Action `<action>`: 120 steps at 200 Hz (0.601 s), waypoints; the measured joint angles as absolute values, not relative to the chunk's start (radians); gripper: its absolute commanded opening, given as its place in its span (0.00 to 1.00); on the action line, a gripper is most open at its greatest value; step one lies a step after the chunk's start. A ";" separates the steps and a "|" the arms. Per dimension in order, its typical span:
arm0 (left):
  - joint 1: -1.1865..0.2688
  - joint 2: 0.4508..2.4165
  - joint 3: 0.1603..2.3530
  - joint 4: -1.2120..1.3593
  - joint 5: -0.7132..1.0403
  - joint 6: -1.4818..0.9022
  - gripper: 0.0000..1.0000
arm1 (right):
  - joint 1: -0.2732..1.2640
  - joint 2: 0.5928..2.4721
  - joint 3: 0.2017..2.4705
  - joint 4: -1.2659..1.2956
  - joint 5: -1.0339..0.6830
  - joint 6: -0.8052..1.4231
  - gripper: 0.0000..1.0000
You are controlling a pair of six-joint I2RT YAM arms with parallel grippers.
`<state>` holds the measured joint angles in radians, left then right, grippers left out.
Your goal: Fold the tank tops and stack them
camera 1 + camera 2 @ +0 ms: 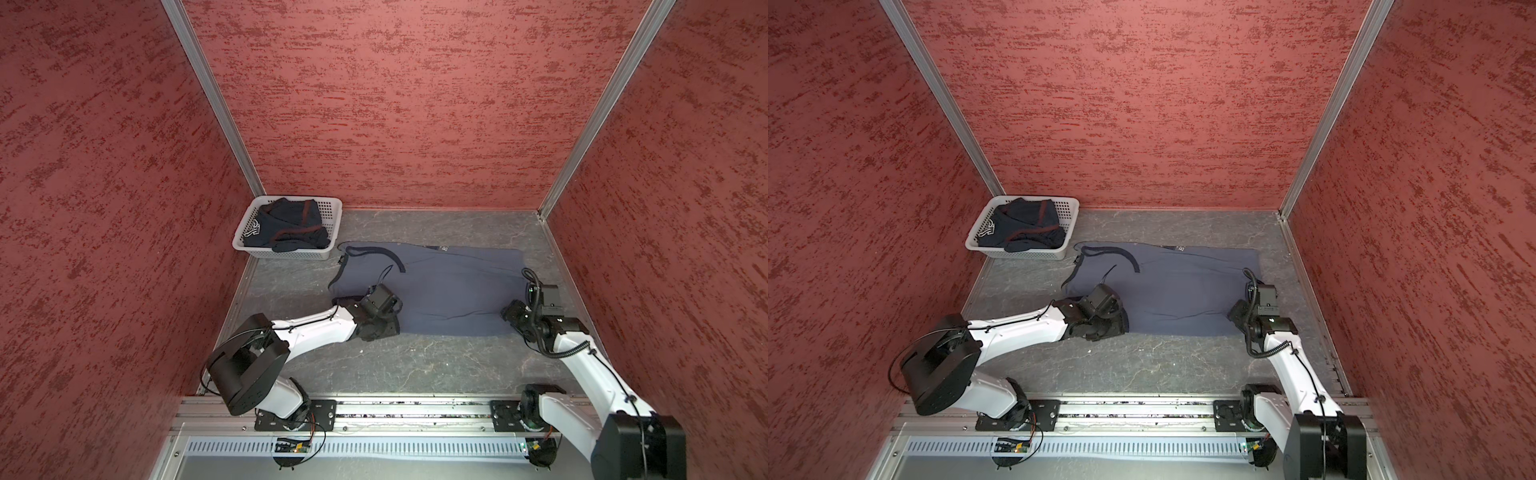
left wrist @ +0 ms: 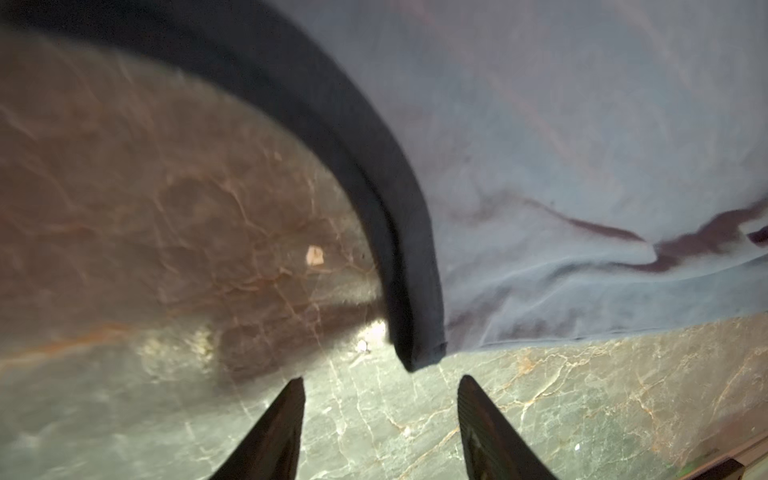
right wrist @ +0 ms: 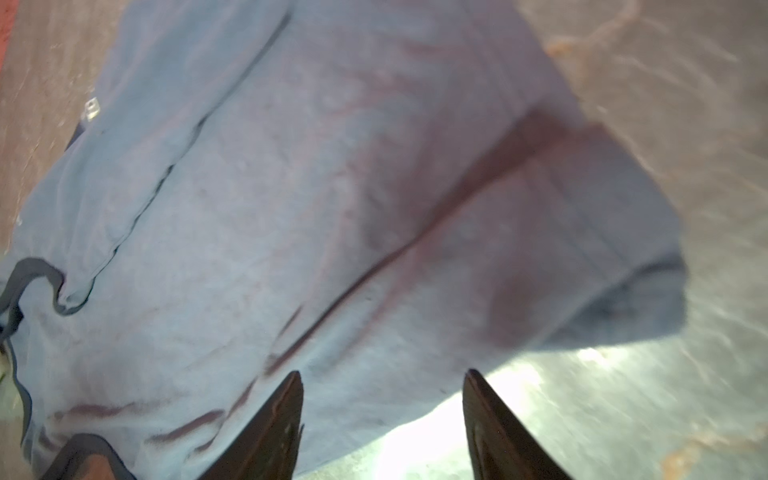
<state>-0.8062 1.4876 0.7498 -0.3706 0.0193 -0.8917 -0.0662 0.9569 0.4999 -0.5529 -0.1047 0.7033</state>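
Note:
The slate-blue tank top (image 1: 449,286) with navy trim lies spread flat on the marble-patterned table in both top views (image 1: 1183,286). The dark navy tank top (image 1: 286,228) with maroon trim sits crumpled in the white basket. My left gripper (image 1: 380,328) is at the blue top's near-left corner. In the left wrist view it stands open (image 2: 380,380) over bare table, just short of the navy trim's end (image 2: 419,353). My right gripper (image 1: 513,316) is at the near-right corner, open (image 3: 383,374), with the cloth's edge (image 3: 374,407) under its jaws and nothing gripped.
The white perforated basket (image 1: 328,210) stands in the back-left corner. Red textured walls close in three sides. An aluminium rail (image 1: 415,409) carrying both arm bases runs along the front edge. A small white crumb (image 1: 360,352) lies on the table near the left arm.

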 measured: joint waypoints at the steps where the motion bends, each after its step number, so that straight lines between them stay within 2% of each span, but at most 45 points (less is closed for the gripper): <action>1: -0.807 1.488 0.749 -0.369 0.019 -0.893 0.57 | -0.070 0.954 0.498 -0.553 -0.105 0.705 0.61; 58: -0.815 1.565 0.751 -0.233 0.005 -0.945 0.50 | -0.209 0.886 0.441 -0.577 -0.099 0.768 0.59; 120: -0.815 1.611 0.758 -0.146 -0.002 -0.954 0.33 | -0.305 0.999 0.405 -0.540 -0.112 0.773 0.52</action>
<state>-0.8146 1.6108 0.7582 -0.1455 -0.0025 -0.9539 -0.3050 0.9985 0.4053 -0.5404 -0.1116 0.7734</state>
